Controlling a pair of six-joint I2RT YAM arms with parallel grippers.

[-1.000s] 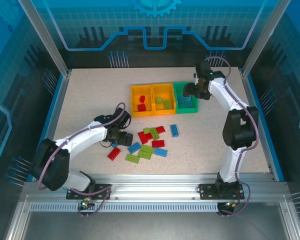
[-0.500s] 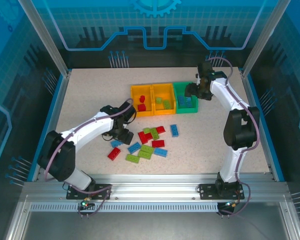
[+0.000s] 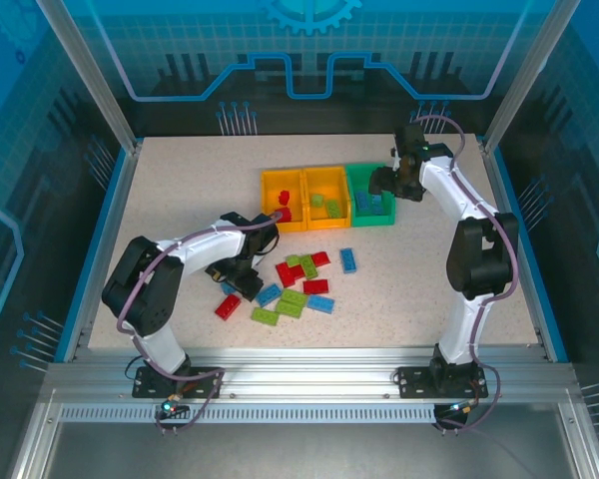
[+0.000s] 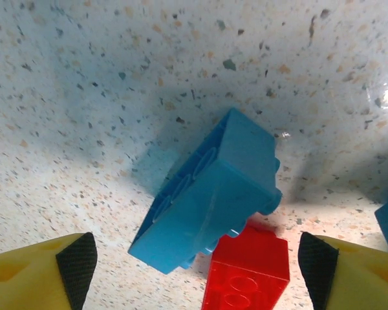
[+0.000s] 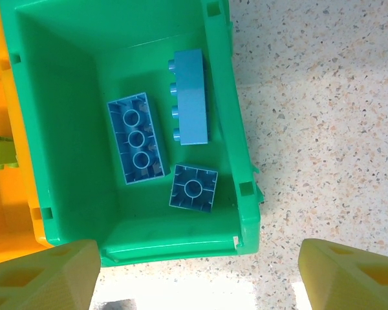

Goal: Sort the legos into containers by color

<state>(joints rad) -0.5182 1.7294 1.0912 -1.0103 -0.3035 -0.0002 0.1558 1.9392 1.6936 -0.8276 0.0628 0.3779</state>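
Low over the speckled counter [image 3: 180,190]: left gripper [image 3: 244,283], jaws spread wide, gripping nothing. Between its yellow fingers [image 4: 39,274] in the wrist view, untouched: a blue studded plastic brick [image 4: 210,194], tilted, touching a red studded plastic brick [image 4: 249,274]. Just right of that gripper, scattered on the counter: loose red, blue and lime green bricks [image 3: 299,284], near the bins but outside them. Above the green square plastic bin [image 5: 239,129] at the right end of the joined row: right gripper [image 5: 197,271], likewise wide open and empty. Inside that bin: three blue bricks [image 5: 137,139], two studs-down, one on its side. In the two orange-yellow square plastic bins [image 3: 283,175]: red pieces in the left one, lime green pieces in the middle one. Lime green piece [image 5: 0,155] again at the right wrist view's left edge.
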